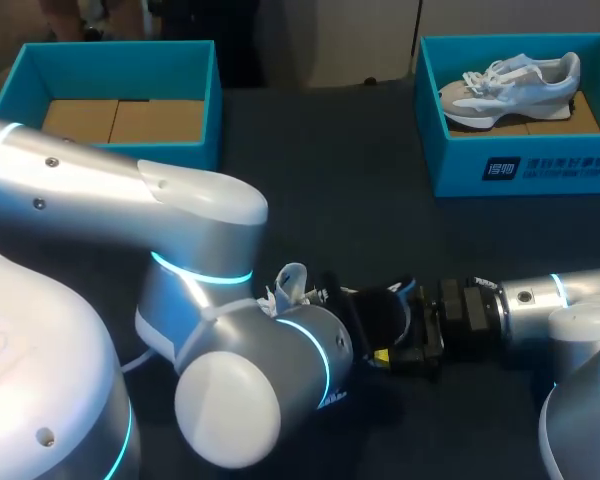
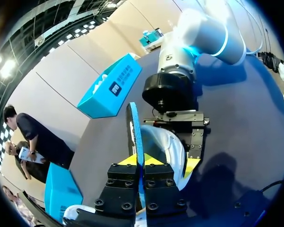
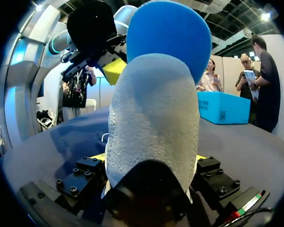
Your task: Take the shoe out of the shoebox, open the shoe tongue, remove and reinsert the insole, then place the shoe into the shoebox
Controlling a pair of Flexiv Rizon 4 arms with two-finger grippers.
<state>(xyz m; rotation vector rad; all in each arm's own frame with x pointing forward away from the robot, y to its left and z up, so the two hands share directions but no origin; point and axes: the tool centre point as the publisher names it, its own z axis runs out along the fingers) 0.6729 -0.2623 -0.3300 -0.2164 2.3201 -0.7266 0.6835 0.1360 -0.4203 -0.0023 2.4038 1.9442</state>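
Head view: a teal shoebox (image 1: 195, 150) with a cardboard floor sits at ten o'clock; near six o'clock the white shoe (image 1: 290, 283) lies between both arms; the left gripper (image 2: 143, 160) has its fingers pressed together on the blue insole (image 2: 135, 127), held edge-on just beside the shoe's opening; the right gripper (image 3: 149, 158) pinches the shoe's grey sole from both sides; at two o'clock a second shoebox (image 1: 525, 168) holds a second shoe (image 1: 515, 88).

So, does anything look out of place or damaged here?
Nothing stands out. The blue insole is out of the white shoe, pinched edge-on in the left gripper, while the right gripper grips the shoe from both sides. That fits the task. No spill or damage shows.
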